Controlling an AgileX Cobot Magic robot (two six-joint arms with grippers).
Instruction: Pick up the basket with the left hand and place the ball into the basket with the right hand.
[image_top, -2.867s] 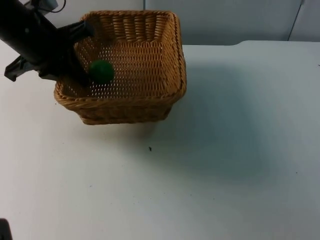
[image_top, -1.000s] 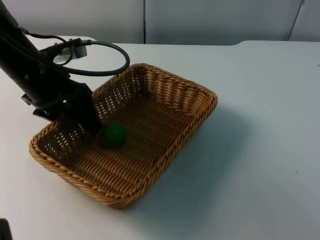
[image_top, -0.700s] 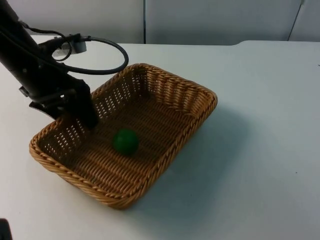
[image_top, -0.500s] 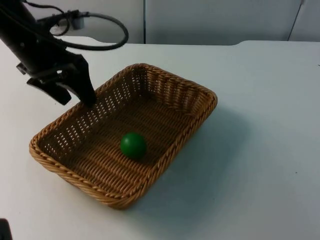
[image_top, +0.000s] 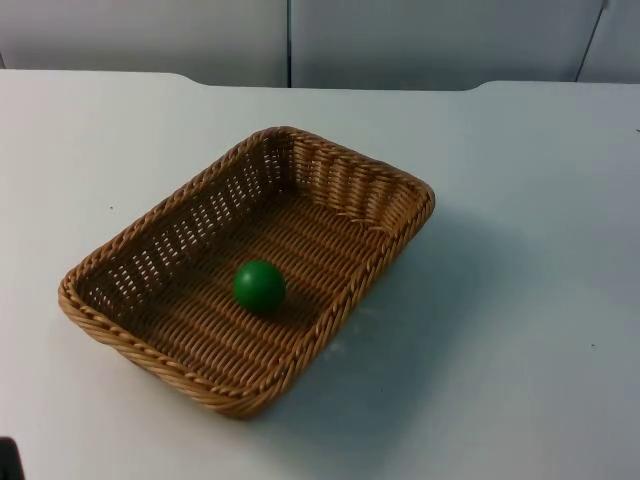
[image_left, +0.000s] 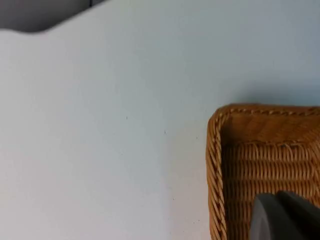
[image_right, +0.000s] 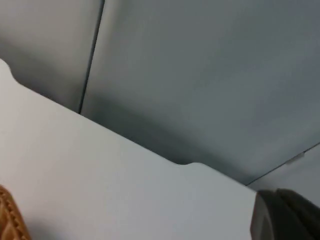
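Ball (image_top: 260, 286) loose in basket (image_top: 340, 180) on bench (image_top: 520, 300); probably rolls if basket gets nudged. Left gripper (image_left: 285, 217) nearly shut, right gripper (image_right: 287, 215) shut: both empty.

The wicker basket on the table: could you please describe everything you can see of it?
The basket is a shallow rectangular tray of tan woven wicker with rounded corners, a braided rim and openwork side walls. It sits flat on the white table, turned diagonally in the top view, with nothing gripping it. A green ball rests on its woven floor, near the middle. The left wrist view catches one corner of its rim.
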